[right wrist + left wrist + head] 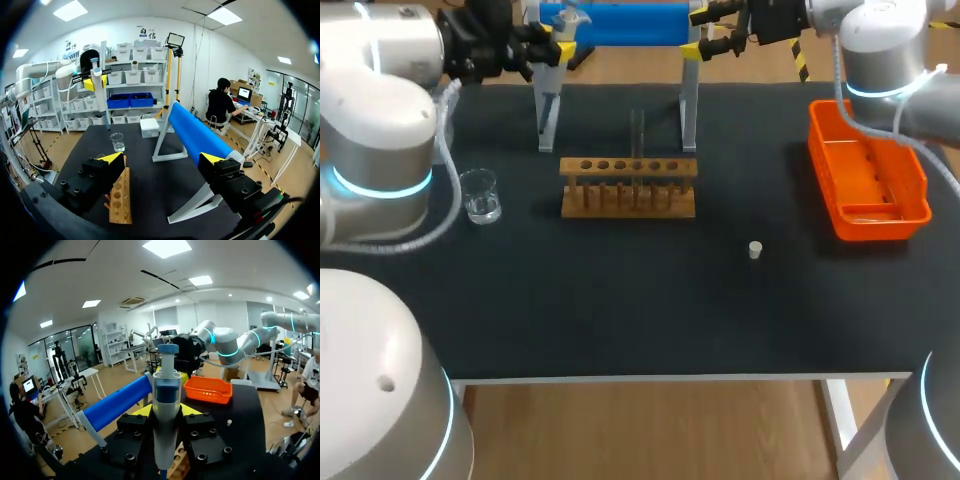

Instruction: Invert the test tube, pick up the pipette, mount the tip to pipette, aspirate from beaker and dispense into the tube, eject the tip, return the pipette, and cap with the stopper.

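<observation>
I am clamping my left gripper (166, 412) on the barrel of the white-and-blue plastic pipette (165, 385) above the far edge of the black table (620, 320), judging it light, stiff and slick, while my right gripper (161, 159) is hanging with fingers apart.

Head: high behind, downward. Wrists: low, face-to-face; all share rack (628, 187).

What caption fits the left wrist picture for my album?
The left tool holds a pipette upright, with an orange tray ahead.
</observation>
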Motion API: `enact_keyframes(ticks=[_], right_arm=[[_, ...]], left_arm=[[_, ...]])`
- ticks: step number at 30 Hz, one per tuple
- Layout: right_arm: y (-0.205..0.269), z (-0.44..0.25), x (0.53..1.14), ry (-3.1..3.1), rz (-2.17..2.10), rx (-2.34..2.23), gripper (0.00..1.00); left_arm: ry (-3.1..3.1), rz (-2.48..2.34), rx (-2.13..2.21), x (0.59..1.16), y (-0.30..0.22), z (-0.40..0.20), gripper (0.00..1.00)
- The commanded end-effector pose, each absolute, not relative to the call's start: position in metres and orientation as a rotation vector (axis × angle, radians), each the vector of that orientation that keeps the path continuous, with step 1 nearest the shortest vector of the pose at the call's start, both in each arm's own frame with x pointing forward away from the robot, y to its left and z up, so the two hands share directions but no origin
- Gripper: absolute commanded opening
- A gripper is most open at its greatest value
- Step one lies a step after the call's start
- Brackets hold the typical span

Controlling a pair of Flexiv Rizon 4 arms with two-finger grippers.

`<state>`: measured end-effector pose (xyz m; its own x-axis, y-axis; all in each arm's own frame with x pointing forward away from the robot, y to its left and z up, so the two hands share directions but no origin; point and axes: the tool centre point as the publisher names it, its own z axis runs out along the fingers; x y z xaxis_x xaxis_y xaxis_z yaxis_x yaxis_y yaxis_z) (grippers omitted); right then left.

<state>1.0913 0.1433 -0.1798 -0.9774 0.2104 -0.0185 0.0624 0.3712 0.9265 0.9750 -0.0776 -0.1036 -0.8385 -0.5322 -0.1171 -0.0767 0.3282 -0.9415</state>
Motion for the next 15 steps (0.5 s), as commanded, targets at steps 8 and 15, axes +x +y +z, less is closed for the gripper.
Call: enact_keyframes(ticks=[8, 15], right_arm=[[0.142, -0.179, 1.092, 2.493, 1.672, 0.246, 1.0], [0.142, -0.179, 1.092, 2.493, 1.672, 0.246, 1.0]], left_arm=[[2.246, -1.254, -0.761, 1.03, -0.093, -0.115, 0.0], [2.211, -1.16, -0.877, 1.047, -0.102, -0.121, 0.0]])
